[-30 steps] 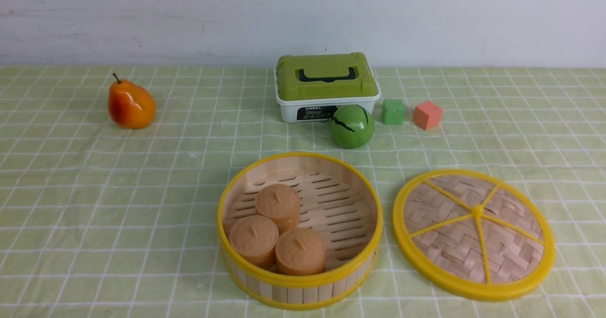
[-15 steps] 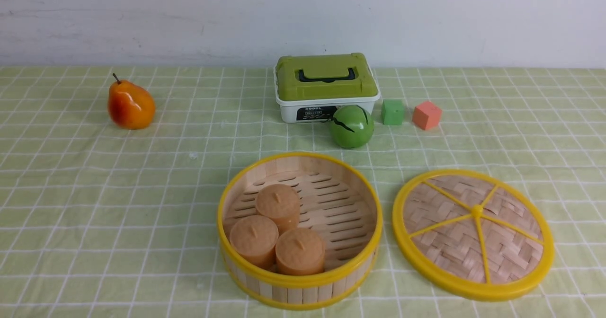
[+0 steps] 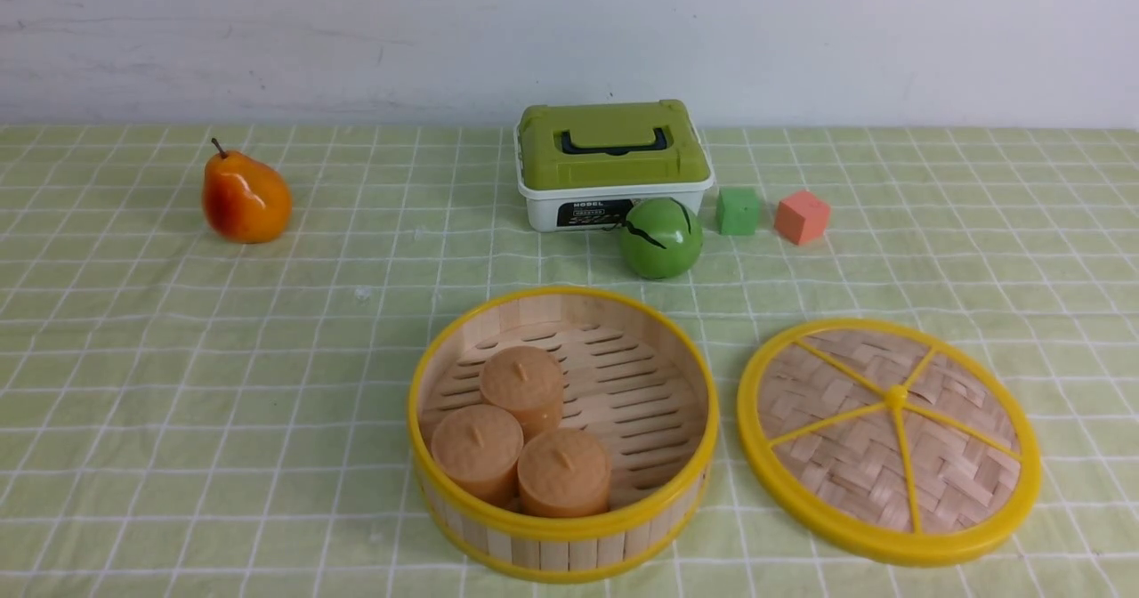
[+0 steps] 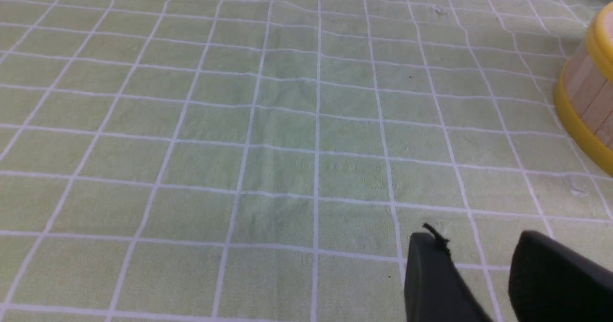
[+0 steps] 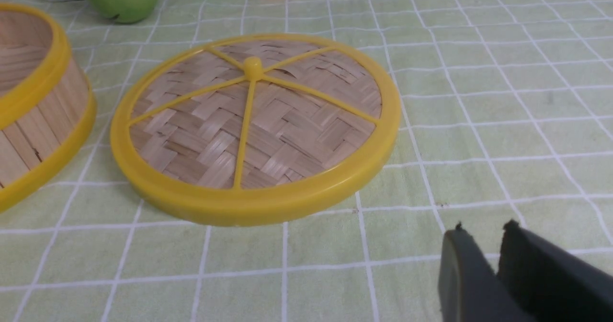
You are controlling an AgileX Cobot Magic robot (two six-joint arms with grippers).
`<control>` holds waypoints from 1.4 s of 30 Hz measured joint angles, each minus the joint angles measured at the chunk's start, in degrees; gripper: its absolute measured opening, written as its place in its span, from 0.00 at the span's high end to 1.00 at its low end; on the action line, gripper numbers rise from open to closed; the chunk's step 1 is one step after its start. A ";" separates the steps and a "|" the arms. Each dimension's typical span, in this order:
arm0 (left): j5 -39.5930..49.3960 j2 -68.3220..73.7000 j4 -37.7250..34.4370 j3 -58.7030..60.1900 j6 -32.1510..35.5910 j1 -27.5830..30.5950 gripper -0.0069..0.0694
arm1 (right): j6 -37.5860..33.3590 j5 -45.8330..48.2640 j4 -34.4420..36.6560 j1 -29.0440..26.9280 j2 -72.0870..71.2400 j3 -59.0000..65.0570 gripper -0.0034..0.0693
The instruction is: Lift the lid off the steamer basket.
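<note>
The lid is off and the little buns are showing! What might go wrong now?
The steamer basket is open, so if it got bumped, the buns might slide about or tip over.
The lid lies flat close beside the basket, so a clumsy grab at it might push it into the basket's wall.
The green ball looks round and smooth, so a knock could perhaps make it roll.
</note>
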 joint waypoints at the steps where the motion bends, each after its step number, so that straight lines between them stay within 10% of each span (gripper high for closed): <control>1: 0.00 0.00 0.00 0.00 0.00 0.00 0.60 | 0.00 0.00 0.00 0.00 0.00 0.00 0.82; 42: 0.00 0.00 0.00 0.00 0.00 0.00 0.60 | 0.00 0.00 0.00 0.00 0.00 0.00 0.74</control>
